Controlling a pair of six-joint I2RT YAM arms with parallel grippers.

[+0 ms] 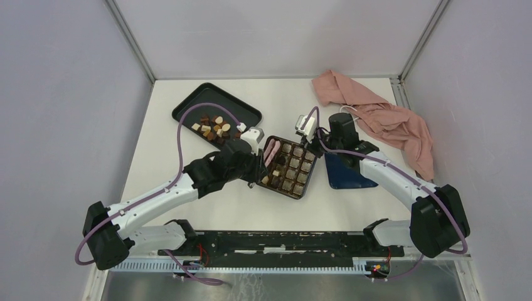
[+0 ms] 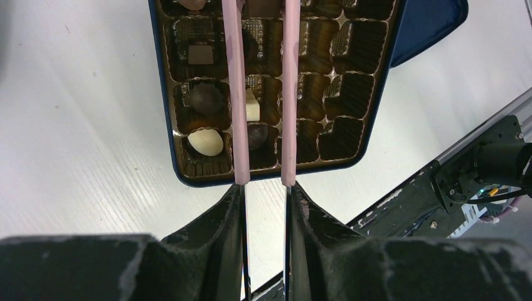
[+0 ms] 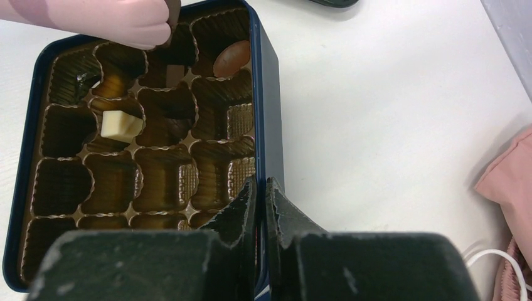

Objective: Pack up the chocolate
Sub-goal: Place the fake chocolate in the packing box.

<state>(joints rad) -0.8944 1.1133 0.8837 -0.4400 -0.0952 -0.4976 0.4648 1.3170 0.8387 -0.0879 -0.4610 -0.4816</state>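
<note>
Pink tongs in the left fingers (image 2: pixel 234 94), part-open over the blue box (image 1: pixel 282 192), a dark piece (image 3: pixel 172 11) apparently nipped between the tips. Right fingers (image 3: pixel 241 219) closed to a slit astride the box's wall, pinching it. Chocolate (image 1: pixel 213 128): loose heap on black tray (image 1: pixel 207 97), on the counter (image 1: pixel 326 210) just beyond-left of the box; several pieces sit in separate box cells, among them a cream oval (image 2: pixel 205 142) in a corner cell.
</note>
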